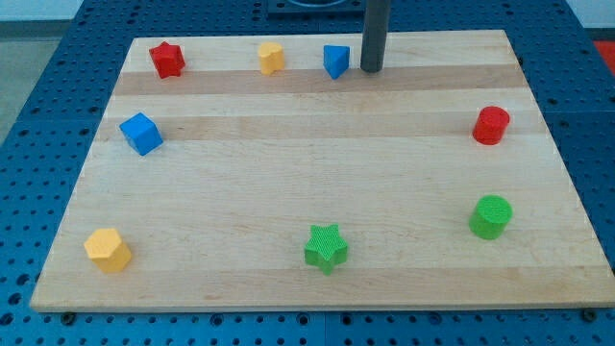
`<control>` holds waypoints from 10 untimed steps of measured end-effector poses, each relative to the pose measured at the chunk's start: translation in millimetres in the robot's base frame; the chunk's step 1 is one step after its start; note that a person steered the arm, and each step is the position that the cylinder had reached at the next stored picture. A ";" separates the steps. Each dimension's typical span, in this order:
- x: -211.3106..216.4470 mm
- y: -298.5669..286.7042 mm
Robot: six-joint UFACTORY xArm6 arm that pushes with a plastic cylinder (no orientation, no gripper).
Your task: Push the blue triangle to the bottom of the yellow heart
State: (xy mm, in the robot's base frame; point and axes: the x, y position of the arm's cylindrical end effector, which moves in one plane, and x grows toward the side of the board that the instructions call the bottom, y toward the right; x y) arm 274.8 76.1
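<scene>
The blue triangle [335,61] lies near the view's top edge of the wooden board [317,183], a little right of centre. The yellow heart [272,58] lies just to its left, with a small gap between them. My tip [372,69] rests on the board close to the right of the blue triangle, at about the same height in the view, and I cannot tell whether it touches the block. The dark rod rises straight up out of the view's top.
A red star [166,60] sits at the top left and a blue cube [141,133] at the left. A yellow hexagon [107,250] lies at the bottom left and a green star [326,248] at the bottom centre. A green cylinder [491,216] and a red cylinder [491,125] stand at the right.
</scene>
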 end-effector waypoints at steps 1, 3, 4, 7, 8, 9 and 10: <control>-0.6 -6.7; -32.4 0.9; -33.4 -16.5; -1.5 -83.8; 28.0 -99.7; 53.4 -114.1; 68.6 -126.5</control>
State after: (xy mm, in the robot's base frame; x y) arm 343.5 -50.4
